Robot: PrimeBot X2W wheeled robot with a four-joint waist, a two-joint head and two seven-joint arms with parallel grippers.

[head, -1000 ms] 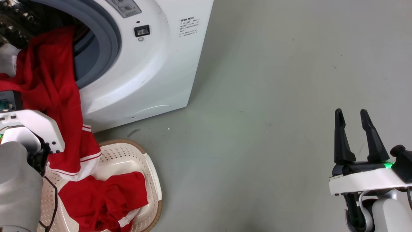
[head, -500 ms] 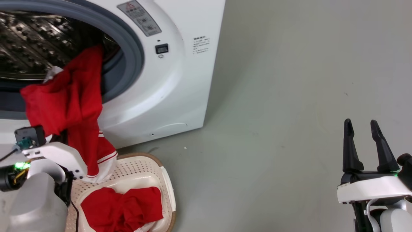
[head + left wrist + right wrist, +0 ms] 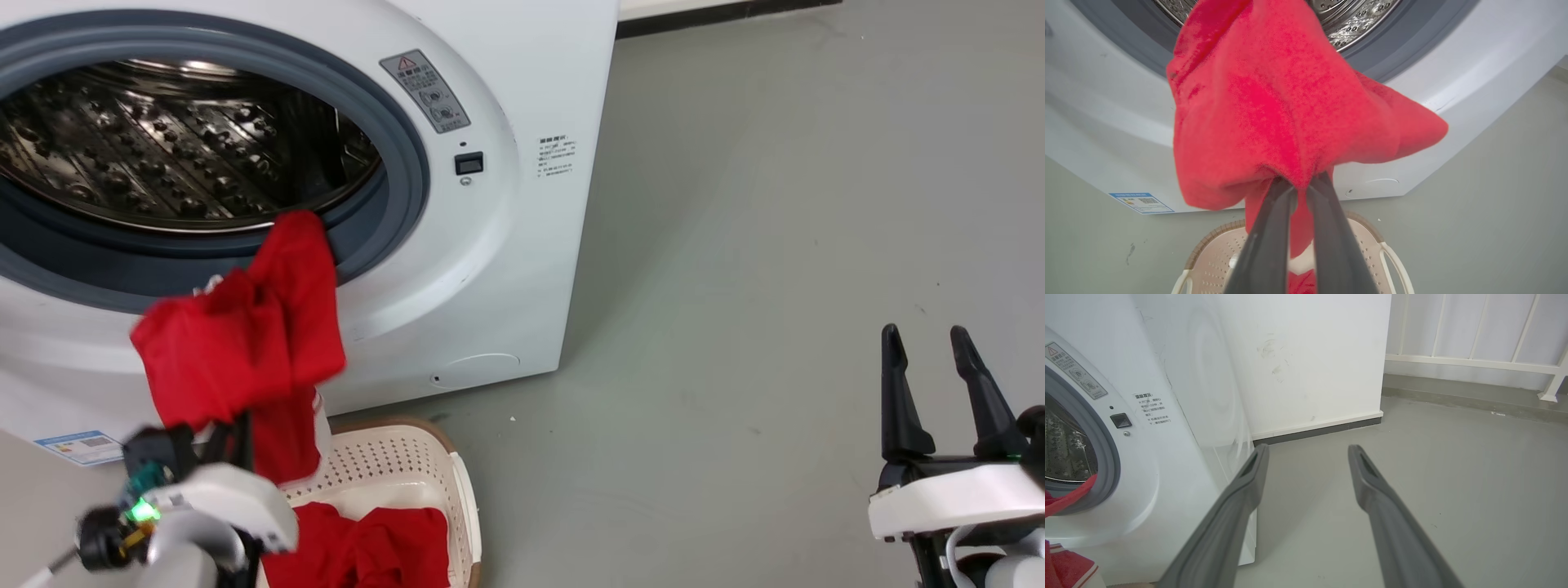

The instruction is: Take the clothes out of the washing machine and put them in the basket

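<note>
garment [image 3: 245,343] coming out of washer [image 3: 506,269], hanging above basket [image 3: 459,490]
left end effector [image 3: 1298,190] is pinched tight on a bunched fold of the red garment and is held high, likely so the cloth hangs free; its top end lies at the washer's grey ring, and its tail dangles toward the basket. the basket sits on the floor just before the washer and holds another red piece [image 3: 384,547]. right end effector [image 3: 923,335] waits wide and empty, well apart.

Light: bright, even, diffuse.
Shadow: soft, cast beside the washing machine [image 3: 522,269].
Glare: glints seen on drum [image 3: 163,155].
Blur: red cloth [image 3: 1274,102] softened close up.
</note>
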